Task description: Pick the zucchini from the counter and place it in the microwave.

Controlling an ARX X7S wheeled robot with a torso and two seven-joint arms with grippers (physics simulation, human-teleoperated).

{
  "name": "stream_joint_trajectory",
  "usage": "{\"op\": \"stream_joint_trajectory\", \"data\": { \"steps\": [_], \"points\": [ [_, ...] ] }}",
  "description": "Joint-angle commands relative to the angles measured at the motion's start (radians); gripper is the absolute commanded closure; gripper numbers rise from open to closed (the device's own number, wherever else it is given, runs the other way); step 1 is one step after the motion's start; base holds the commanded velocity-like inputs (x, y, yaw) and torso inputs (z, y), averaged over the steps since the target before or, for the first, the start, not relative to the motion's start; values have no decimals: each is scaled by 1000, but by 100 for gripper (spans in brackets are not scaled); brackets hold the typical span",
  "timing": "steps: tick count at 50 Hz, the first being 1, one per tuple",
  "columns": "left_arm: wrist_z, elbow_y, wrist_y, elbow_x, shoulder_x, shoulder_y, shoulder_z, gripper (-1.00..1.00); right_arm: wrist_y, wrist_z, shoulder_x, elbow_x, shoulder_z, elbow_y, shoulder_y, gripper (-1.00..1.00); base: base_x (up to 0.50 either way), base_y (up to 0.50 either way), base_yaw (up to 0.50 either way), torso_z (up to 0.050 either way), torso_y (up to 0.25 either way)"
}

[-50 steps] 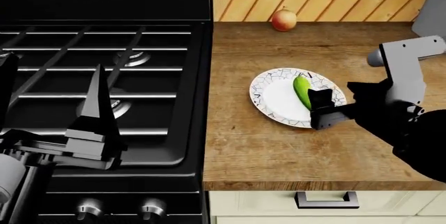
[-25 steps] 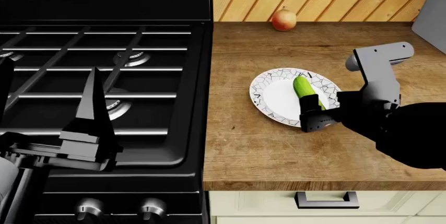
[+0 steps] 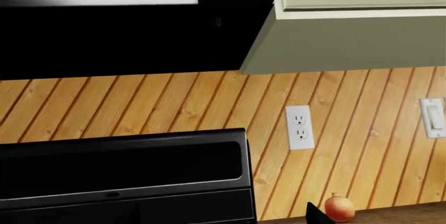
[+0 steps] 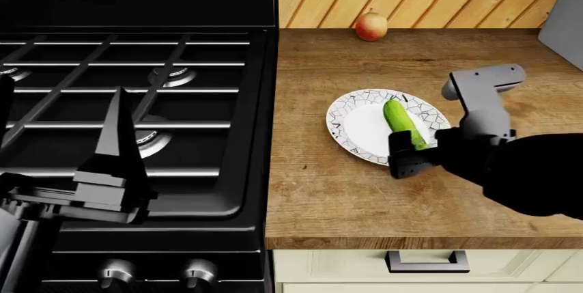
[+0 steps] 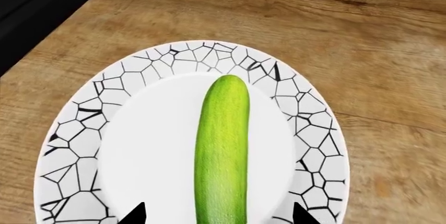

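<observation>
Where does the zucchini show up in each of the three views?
Head view: zucchini lies on the plate, right of the stove, its near end behind the right gripper.
Right wrist view: centre, zucchini lengthwise on the plate.
Left wrist view: not visible.
Shared landmark: the plate; the apple links head and left wrist.

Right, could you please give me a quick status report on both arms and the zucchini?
Right gripper open, fingers astride the zucchini, not closed. Zucchini lying on the plate. Left gripper idle over the stove, state unclear. Nothing blocking the grasp.

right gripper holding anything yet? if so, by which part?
Nothing held. The right gripper is open, its fingertips straddling the near end of the glossy green zucchini, which lies on the white crackle-patterned plate.
</observation>
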Motion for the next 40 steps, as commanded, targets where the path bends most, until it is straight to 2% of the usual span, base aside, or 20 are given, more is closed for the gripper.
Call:
{"op": "stream_joint_trajectory", "data": {
  "steps": [1,37,38,40],
  "points": [
    [-3,-1,13,0,-8,11,-6,-100,1,-4,-11,-7,-31,15,11,-100,0,0,0,0,0],
    [-9,-2,19,-5,-19,4,3,-100,-32,-39,-20,-53,-103,77,12,-100,0,0,0,0,0],
    [-9,-2,21,-4,-20,7,2,-100,-33,-38,-18,-54,-105,73,10,100,0,0,0,0,0],
    [-10,-4,26,-3,-22,13,-2,-100,-36,-35,-17,-53,-103,71,8,100,0,0,0,0,0]
  ]
}}
